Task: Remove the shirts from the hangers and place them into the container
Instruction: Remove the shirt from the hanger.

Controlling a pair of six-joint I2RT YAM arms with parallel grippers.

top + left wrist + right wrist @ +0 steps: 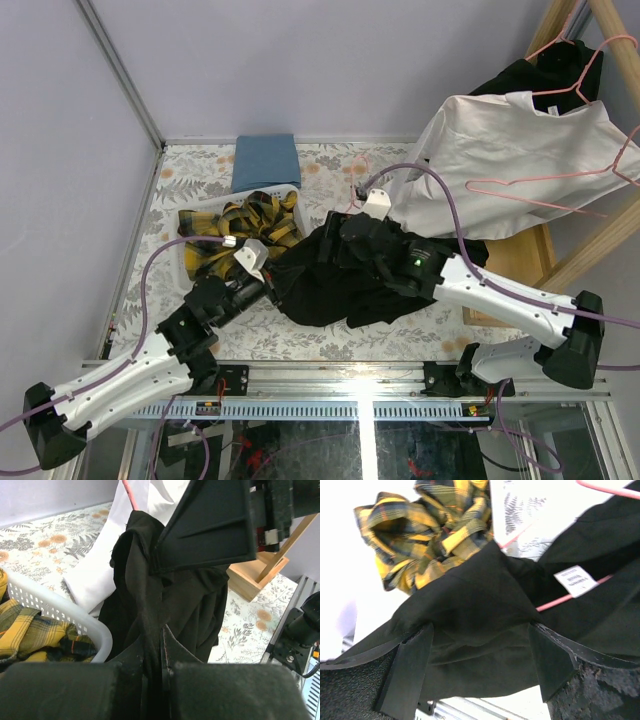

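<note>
Left gripper: jaws clamped on a fold of the black shirt, right beside the basket. Plaid shirt sits bunched in the basket. Blue cloth lies folded on the table behind it. Black shirt is heaped mid-table between the arms, against the basket's right rim. A pink hanger is in it, by the neck label. Right gripper: jaws wide apart over the black shirt, and I see nothing pinched. Far right, white shirt hangs on a second hanger at the wooden rack.
</note>
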